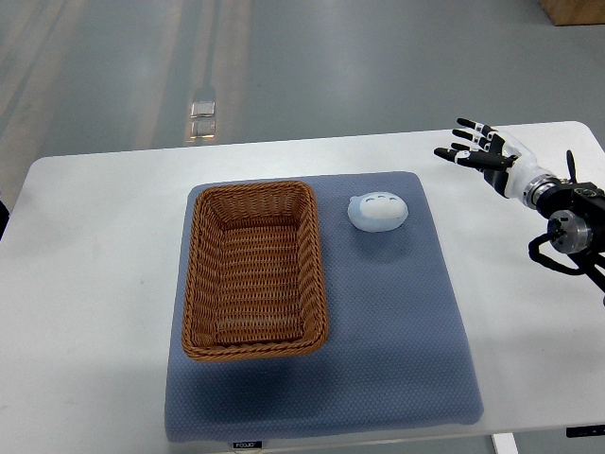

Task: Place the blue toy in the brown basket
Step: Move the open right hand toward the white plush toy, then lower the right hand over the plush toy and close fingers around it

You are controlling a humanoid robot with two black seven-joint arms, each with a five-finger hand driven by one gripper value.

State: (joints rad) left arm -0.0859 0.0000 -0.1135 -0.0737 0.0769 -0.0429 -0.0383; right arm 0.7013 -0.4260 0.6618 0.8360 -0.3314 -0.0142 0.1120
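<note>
A pale blue round toy (378,211) lies on the blue-grey mat (378,322), just right of the brown wicker basket (200,284). The basket is rectangular and holds nothing. My right hand (477,149) hovers over the white table at the right, well right of and slightly beyond the toy, its fingers spread and holding nothing. Its arm enters from the right edge. The left arm barely shows at the left edge.
The mat lies on a white table (95,246) whose far edge borders a grey floor. A small shiny object (202,117) lies on the floor beyond the table. A cardboard box corner (577,9) shows at the top right.
</note>
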